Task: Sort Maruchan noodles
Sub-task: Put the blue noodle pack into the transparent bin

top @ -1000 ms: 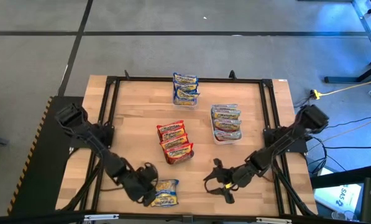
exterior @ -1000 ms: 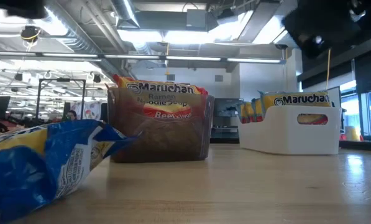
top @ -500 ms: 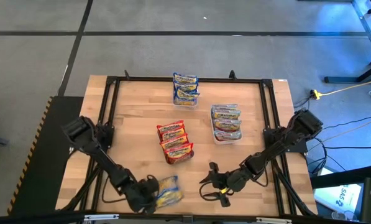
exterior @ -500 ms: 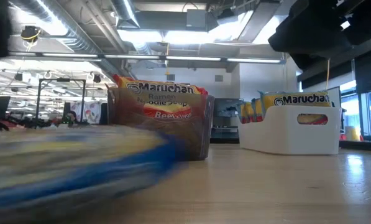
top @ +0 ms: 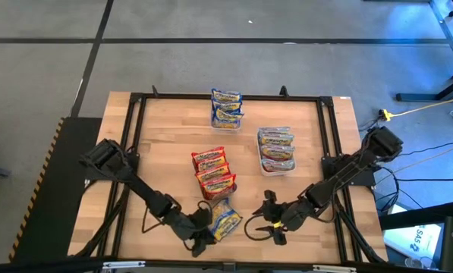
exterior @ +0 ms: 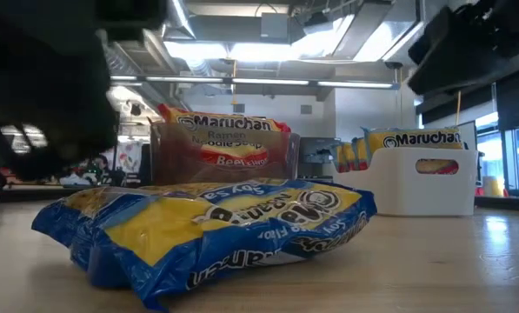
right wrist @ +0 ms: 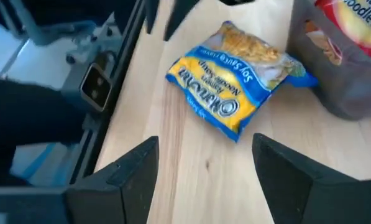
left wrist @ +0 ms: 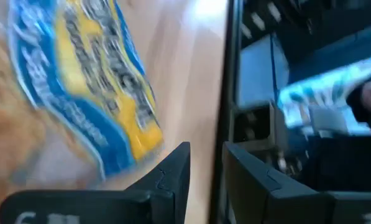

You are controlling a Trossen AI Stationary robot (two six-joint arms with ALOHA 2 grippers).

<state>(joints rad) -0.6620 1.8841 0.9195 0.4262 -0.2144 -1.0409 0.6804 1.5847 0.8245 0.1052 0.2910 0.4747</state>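
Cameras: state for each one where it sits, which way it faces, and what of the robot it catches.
High view: above the table, looking straight down; both arms, left gripper beside the blue packet, right gripper nearby.
Low view: at tabletop height, level across; blue packet up close, dark blurred arm parts above.
Left wrist view: on the left arm, past its own fingers at the table edge.
Right wrist view: on the right arm, between its open fingers.
Shared: all four views show the blue packet.
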